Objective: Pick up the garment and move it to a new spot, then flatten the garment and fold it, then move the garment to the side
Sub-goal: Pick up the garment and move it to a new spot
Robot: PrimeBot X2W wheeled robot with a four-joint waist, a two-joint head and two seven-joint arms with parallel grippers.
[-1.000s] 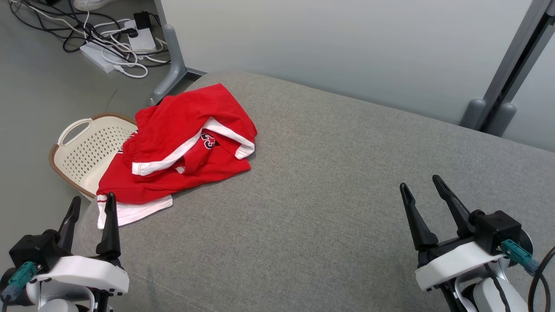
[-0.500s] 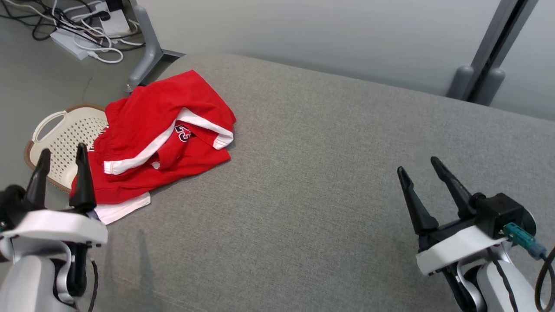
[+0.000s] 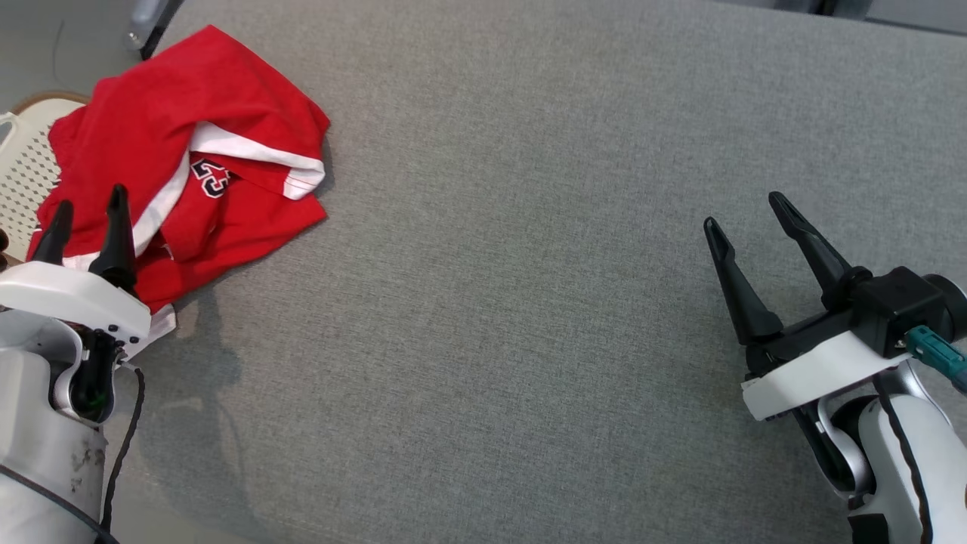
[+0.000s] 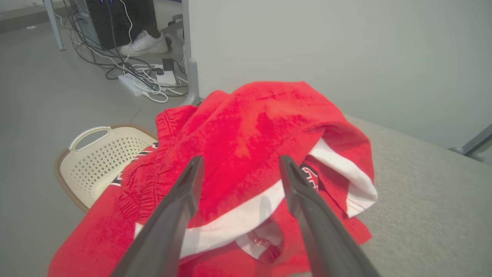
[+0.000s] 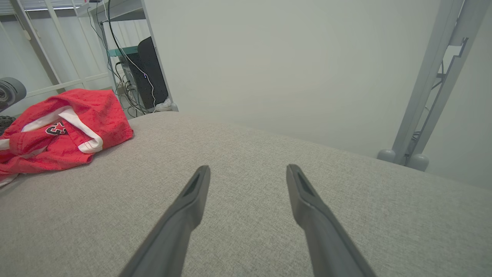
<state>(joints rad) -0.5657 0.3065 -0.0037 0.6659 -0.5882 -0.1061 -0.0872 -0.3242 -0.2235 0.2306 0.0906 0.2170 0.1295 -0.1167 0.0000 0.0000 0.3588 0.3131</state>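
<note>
Garment (image 3: 189,159): one, red, crumpled at left edge of cushion (image 3: 529,302), partly over one basket (image 4: 96,161).
I count two grippers, both released: left gripper (image 3: 91,196) just beside it, right gripper (image 3: 744,210) well apart; left wrist view adds one shoe (image 4: 144,40).

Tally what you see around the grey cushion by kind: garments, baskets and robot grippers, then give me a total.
Red garment: 1
Cream basket: 1
Grippers: 2, the left gripper and the right gripper, both with fingers apart
Total: 4
</note>
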